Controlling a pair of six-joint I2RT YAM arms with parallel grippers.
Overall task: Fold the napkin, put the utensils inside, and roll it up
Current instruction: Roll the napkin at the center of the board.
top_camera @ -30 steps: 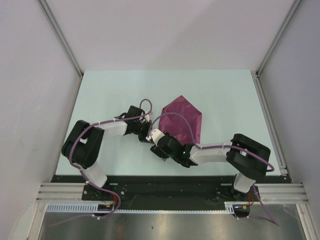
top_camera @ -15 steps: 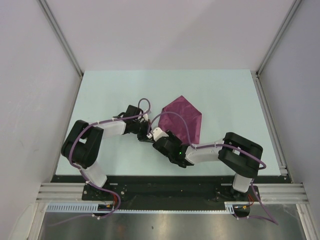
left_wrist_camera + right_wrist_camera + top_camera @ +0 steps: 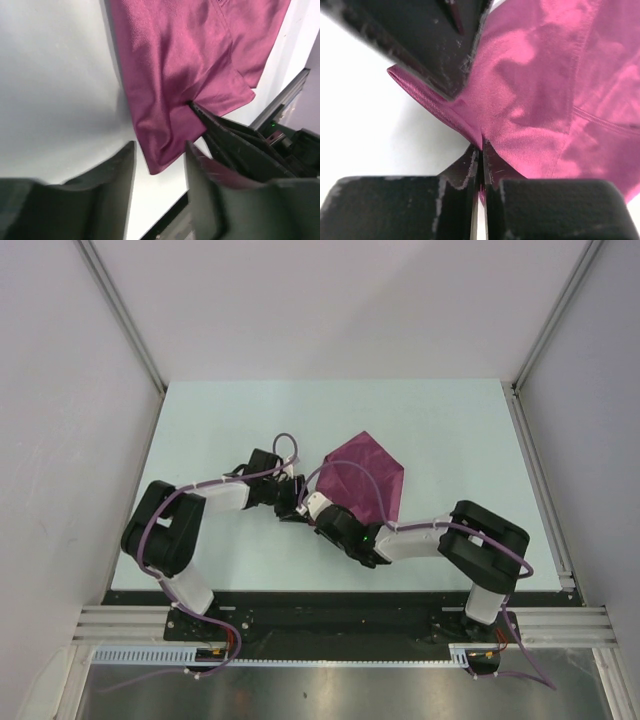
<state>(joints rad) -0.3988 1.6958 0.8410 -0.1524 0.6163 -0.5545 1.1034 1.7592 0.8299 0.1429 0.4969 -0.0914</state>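
Note:
The maroon napkin (image 3: 366, 472) lies partly folded on the pale table, right of centre. My right gripper (image 3: 314, 510) is shut on its near-left edge; in the right wrist view the right gripper (image 3: 481, 146) pinches a fold of the napkin (image 3: 540, 85) between closed tips. My left gripper (image 3: 291, 502) sits just left of that spot, open. In the left wrist view the napkin (image 3: 190, 70) hangs its loose corner at the open left gripper (image 3: 160, 147), untouched by either finger. The right arm's fingers (image 3: 225, 137) bite the cloth there. The utensils are out of view.
The pale table (image 3: 440, 420) is bounded by metal rails, one along the right side (image 3: 540, 470), with white walls behind. A purple cable (image 3: 372, 496) from the right arm arches over the napkin. The two wrists nearly touch.
The left gripper opened and let go of the napkin corner. The right gripper moved to the corner and closed on the cloth.

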